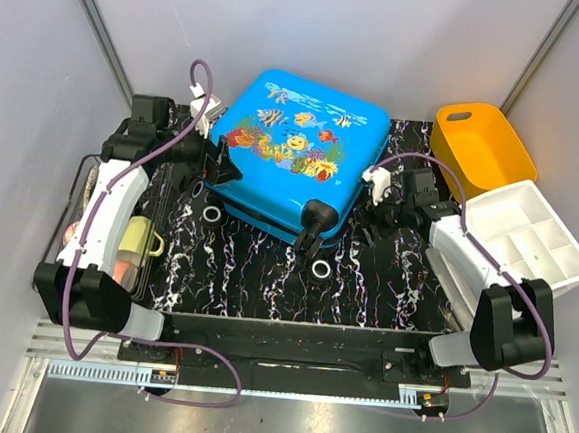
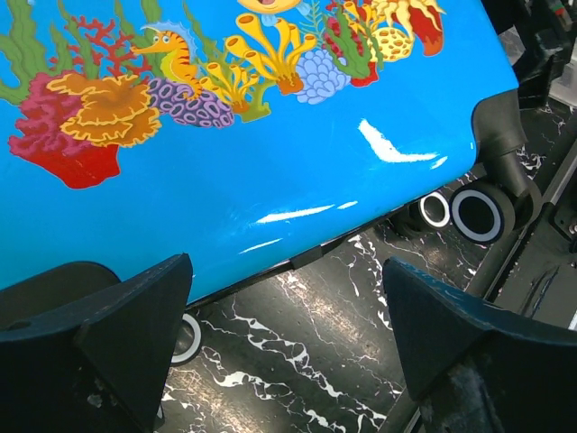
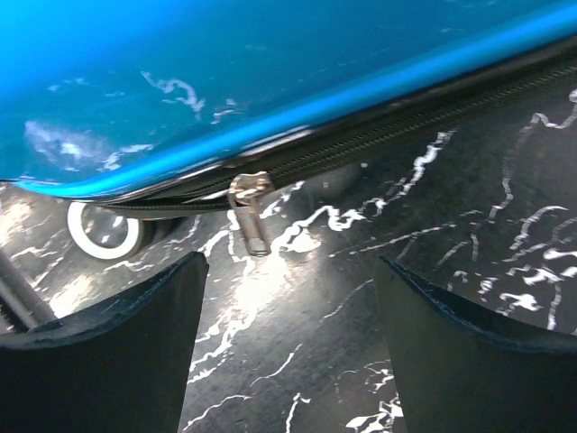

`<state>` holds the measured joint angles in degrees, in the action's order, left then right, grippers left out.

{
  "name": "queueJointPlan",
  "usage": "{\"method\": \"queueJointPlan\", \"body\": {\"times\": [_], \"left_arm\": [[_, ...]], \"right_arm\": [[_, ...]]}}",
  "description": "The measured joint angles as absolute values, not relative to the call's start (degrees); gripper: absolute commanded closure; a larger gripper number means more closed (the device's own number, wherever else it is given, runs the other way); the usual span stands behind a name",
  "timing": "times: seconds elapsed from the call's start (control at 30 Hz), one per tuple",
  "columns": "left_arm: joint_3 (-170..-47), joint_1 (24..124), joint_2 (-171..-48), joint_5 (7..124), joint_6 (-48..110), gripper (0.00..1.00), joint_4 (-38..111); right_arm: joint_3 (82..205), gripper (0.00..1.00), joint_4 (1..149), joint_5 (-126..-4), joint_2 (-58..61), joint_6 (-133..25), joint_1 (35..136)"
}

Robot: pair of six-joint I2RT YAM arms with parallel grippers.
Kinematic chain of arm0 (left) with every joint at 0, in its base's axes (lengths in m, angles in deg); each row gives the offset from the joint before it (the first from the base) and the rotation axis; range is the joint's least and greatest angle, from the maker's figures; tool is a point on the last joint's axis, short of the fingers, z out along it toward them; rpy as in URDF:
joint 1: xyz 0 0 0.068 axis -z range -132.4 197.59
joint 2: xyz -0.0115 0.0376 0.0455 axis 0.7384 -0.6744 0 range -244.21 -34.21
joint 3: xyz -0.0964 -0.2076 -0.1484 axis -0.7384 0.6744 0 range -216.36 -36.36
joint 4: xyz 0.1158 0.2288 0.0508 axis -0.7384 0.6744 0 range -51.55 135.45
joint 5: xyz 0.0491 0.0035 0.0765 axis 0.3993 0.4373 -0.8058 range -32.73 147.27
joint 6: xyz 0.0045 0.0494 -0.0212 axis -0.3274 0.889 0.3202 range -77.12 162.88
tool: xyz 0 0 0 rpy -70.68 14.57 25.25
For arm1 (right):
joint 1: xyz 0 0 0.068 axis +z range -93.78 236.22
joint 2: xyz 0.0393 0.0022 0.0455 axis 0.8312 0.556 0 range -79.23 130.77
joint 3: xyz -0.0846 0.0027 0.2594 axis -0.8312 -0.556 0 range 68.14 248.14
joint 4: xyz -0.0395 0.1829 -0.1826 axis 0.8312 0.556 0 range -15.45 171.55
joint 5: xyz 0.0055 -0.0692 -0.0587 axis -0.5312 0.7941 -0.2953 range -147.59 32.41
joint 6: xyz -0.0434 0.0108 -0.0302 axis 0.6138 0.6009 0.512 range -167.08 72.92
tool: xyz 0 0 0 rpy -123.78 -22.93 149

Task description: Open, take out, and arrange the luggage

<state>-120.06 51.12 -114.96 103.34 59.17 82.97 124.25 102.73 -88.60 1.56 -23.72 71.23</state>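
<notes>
Where the two arms were bolted at its near edge, the table wore a black mat [image 1: 264,285] veined with white like marble, and pale grey walls [image 1: 30,76] closed it in at the left, back and right. The luggage [image 1: 306,138] lay flat toward the back middle of that mat, its bright-blue shell with the fish and coral print facing up.

Only the top view took in the surroundings: an orange bin [image 1: 481,141] at the back right, a white organiser [image 1: 529,235] just in front of it, and a wire basket [image 1: 83,185] at the left edge, partly hidden under the left arm. The left wrist view alone gave the coral print close up, with the left gripper [image 2: 284,298] just off the case's edge, its jaws spread wide and nothing between them. Only the right wrist view showed the zip band [image 3: 406,126] running under the shell's rim and a metal zip pull [image 3: 251,212] hanging from it; the right gripper [image 3: 288,280] sat near that pull, jaws likewise wide apart and clasping nothing.

Counted: one suitcase, one bin, one organiser, one basket, two arms, one zip pull. Two white-rimmed wheels [image 1: 320,269] showed clearly from above at the case's near side; whether more sat beneath could not be told.
</notes>
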Motion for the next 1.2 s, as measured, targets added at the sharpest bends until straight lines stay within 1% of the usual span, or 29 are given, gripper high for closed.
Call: {"method": "queueJointPlan", "body": {"times": [0.13, 0.17, 0.23, 0.37, 0.43, 0.57, 0.67, 0.73, 0.83, 0.87, 0.97, 1.0, 1.07, 1.1, 1.2], "left_arm": [[-119.29, 51.28, -113.41, 103.16, 58.82, 0.09, 82.59], [-118.9, 51.28, -113.02, 103.07, 58.52, 0.09, 82.35], [-117.98, 51.28, -112.41, 102.92, 57.86, 0.09, 81.65], [-116.67, 51.28, -112.19, 102.66, 56.44, 0.09, 80.78], [-116.45, 51.28, -112.19, 102.53, 55.68, 0.09, 80.76], [-116.45, 51.28, -112.19, 102.53, 53.78, 0.08, 79.95], [-116.45, 51.28, -112.19, 102.48, 52.29, 0.08, 79.12], [-116.45, 51.28, -112.19, 102.46, 51.02, 0.08, 78.77], [-116.43, 51.28, -112.19, 102.29, 49.23, 0.09, 78.55], [-116.36, 51.28, -112.19, 102.24, 48.73, 0.09, 78.46], [-115.1, 51.28, -111.93, 101.78, 47.26, 0.09, 77.76], [-114.33, 51.28, -111.77, 101.52, 46.83, 0.09, 77.68], [-112.69, 51.28, -111.45, 100.45, 45.95, 0.09, 77.79], [-112.52, 51.28, -111.42, 100.28, 45.89, 0.09, 77.85], [-111.69, 51.28, -111.4, 98.7, 45.8, 0.08, 78.0]], "right_arm": [[120.3, 0.16, 97.24, -81.36, -1.61, -25.69, 72.36], [118.59, 0.14, 95.84, -78.89, -3.18, -26.21, 73.11], [115.1, 0.11, 93.13, -75.7, -6.72, -27.04, 75.01], [108.32, 0.13, 86.93, -71.02, -14.0, -27.13, 79.12], [106.27, 0.16, 83.6, -69.38, -15.86, -26.83, 80.54], [103.38, 0.22, 76.17, -66.52, -15.58, -24.42, 83.33], [100.63, 0.3, 70.73, -65.12, -14.42, -21.25, 85.52], [98.57, 0.33, 66.88, -63.77, -13.19, -18.76, 87.33], [96.41, 0.44, 61.84, -60.71, -10.59, -14.74, 90.13], [95.91, 0.53, 60.09, -59.53, -9.65, -13.21, 90.98], [94.66, 0.69, 55.72, -56.51, -8.32, -10.32, 92.47], [94.57, 0.82, 54.67, -55.09, -8.25, -9.65, 92.67], [94.57, 0.98, 53.33, -53.1, -8.19, -8.55, 92.71], [94.59, 1.0, 52.98, -51.99, -8.19, -8.53, 92.78], [95.01, 1.0, 53.95, -50.54, -9.19, -8.99, 92.08]]}}
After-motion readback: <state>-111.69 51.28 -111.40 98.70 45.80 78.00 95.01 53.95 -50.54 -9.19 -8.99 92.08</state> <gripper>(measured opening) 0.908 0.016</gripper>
